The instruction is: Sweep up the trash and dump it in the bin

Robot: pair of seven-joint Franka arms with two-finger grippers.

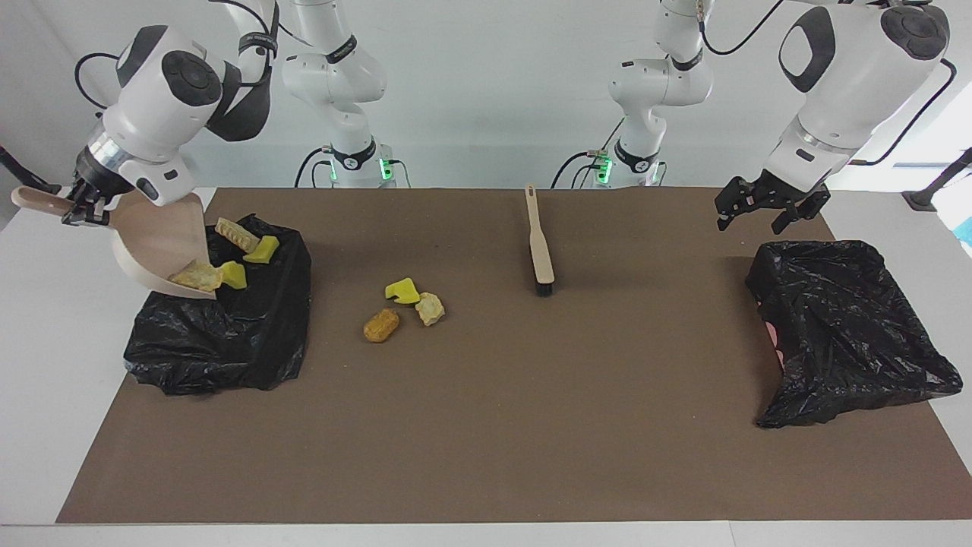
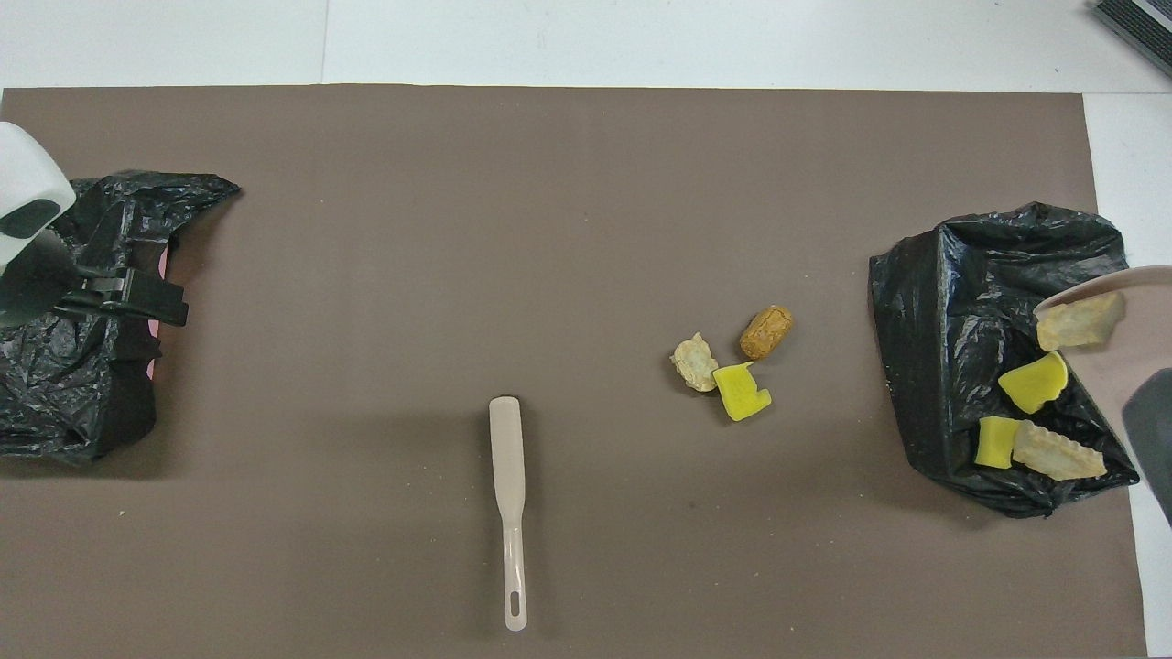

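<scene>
My right gripper [image 1: 79, 210] is shut on the handle of the beige dustpan [image 1: 159, 243], which is tilted steeply over the black-bagged bin [image 1: 220, 334]. One tan trash chunk [image 1: 196, 277] sits at the pan's lip. A yellow chunk [image 1: 231, 275], a ridged tan one [image 1: 230, 230] and another yellow one [image 1: 262, 249] lie on the bag. On the mat nearby lie a yellow chunk [image 1: 401, 291], a tan one [image 1: 430, 308] and an orange-brown one [image 1: 380, 325]. My left gripper [image 1: 750, 220] hangs open and holds nothing, above the mat beside the other black bag.
The beige brush [image 1: 540, 247] lies on the brown mat [image 1: 493, 425] midway between the arms, bristles pointing away from the robots. A second crumpled black bag [image 1: 843, 334] sits at the left arm's end, with a bit of pink showing at its edge.
</scene>
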